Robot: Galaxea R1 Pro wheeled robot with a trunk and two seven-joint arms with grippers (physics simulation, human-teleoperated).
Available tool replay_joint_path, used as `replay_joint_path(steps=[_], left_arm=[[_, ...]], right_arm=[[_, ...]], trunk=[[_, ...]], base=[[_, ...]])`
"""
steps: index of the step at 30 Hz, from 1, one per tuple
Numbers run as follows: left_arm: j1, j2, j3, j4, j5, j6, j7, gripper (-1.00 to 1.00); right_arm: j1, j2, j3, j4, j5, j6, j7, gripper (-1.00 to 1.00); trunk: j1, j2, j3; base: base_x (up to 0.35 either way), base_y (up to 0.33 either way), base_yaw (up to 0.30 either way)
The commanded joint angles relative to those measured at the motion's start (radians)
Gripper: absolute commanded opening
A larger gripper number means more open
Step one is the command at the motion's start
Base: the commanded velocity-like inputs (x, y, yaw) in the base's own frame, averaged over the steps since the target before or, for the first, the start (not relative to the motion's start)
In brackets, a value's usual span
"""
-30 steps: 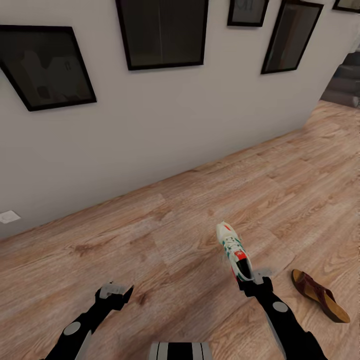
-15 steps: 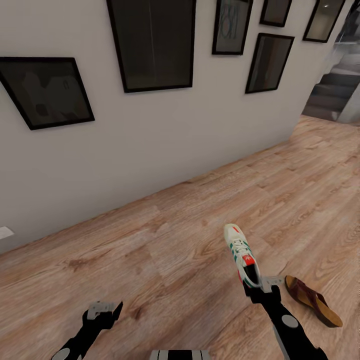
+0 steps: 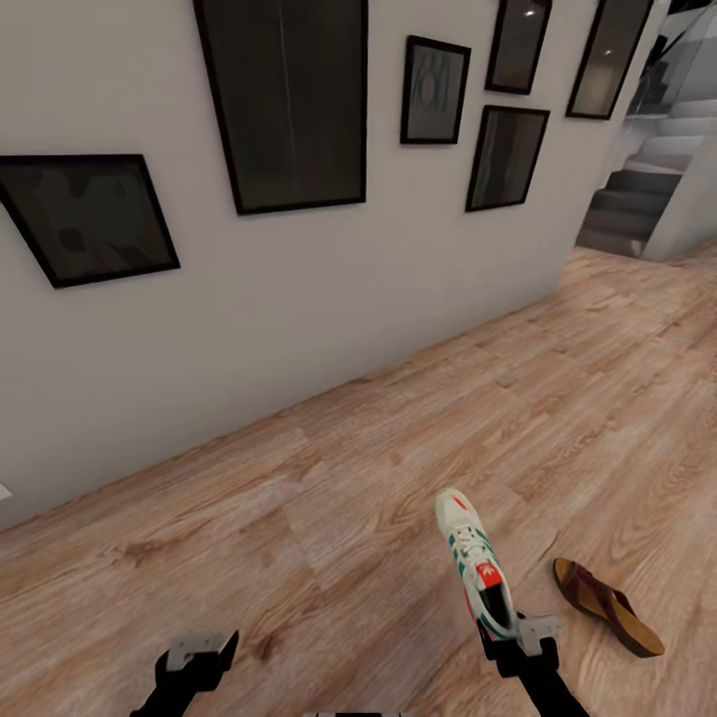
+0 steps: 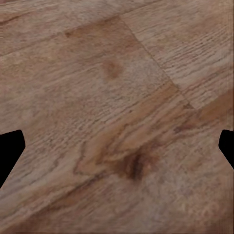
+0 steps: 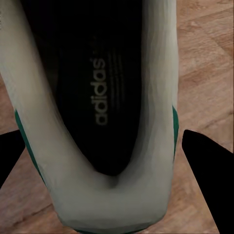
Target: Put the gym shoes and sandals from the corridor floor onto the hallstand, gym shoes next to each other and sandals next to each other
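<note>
One gym shoe (image 3: 474,573), off-white with green stripes and a red tongue, is held up over the corridor floor (image 3: 398,468) by its heel in my right gripper (image 3: 518,637). In the right wrist view the shoe's heel and dark insole (image 5: 100,112) sit between the two dark fingers (image 5: 209,165). A brown sandal (image 3: 605,605) lies flat on the planks just right of the held shoe. My left gripper (image 3: 199,652) hangs low at the left, open, with bare wood floor (image 4: 117,117) between its fingertips. The hallstand is out of view.
A grey wall (image 3: 299,299) with several dark framed pictures (image 3: 284,105) runs diagonally across the back. Stairs (image 3: 647,179) rise at the far right. A stretch of plank floor lies between me and the wall.
The head view has swung and tilted upward, showing more wall, more pictures and the stairs. Both arms sit lower in the picture. The right gripper still holds the shoe by its heel.
</note>
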Motion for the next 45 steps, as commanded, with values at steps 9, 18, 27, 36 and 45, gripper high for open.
replay_joint_path(steps=[9,18,27,36,45], left_arm=[[0.03,0.0,0.003,0.023,-0.008,-0.111,0.052,1.0],[0.03,-0.002,-0.001,0.025,-0.01,-0.115,0.052,1.0],[0.032,-0.003,-0.002,0.036,-0.009,-0.118,0.051,1.0],[0.031,-0.004,-0.004,0.053,-0.009,-0.12,0.051,1.0],[0.032,-0.005,-0.004,0.054,-0.011,-0.12,0.052,1.0]], right_arm=[[0.0,-0.005,-0.011,0.152,0.003,-0.105,0.0,-1.0],[0.0,-0.004,-0.01,0.157,0.003,-0.107,-0.002,-1.0],[0.0,-0.003,-0.01,0.157,0.003,-0.107,-0.002,-1.0],[0.0,-0.002,-0.01,0.157,0.003,-0.107,-0.002,-1.0],[0.0,-0.001,-0.01,0.157,0.002,-0.107,-0.002,-1.0]], trunk=[[-0.019,0.035,0.029],[-0.019,0.035,0.043],[-0.019,0.035,0.057],[-0.019,0.035,0.065],[-0.019,0.035,0.066]], base=[[0.0,0.0,-0.059],[0.0,0.0,-0.003],[0.216,0.0,0.0],[0.329,0.0,0.0],[0.334,0.0,0.0]])
